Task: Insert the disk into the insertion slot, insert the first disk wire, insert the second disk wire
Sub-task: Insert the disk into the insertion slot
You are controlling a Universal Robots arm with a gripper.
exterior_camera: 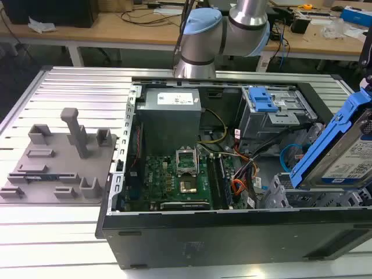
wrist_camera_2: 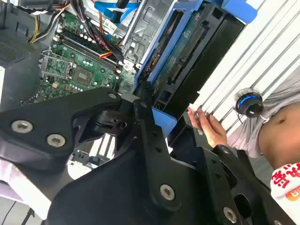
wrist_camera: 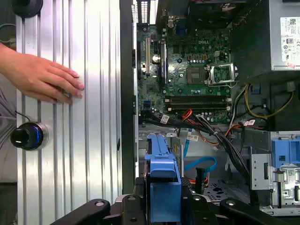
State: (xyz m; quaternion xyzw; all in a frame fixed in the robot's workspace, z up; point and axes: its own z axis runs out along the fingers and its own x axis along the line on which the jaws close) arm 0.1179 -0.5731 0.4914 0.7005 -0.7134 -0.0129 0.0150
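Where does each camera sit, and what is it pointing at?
Exterior view: off the arm, looking down into the open case; arm behind it, disk at the exterior view's right.
First wrist view: on the arm, looking along the gripper and disk into the case.
Second wrist view: on the arm, past the gripper's links at the disk.
Both wrist views share a person's hand on the table.
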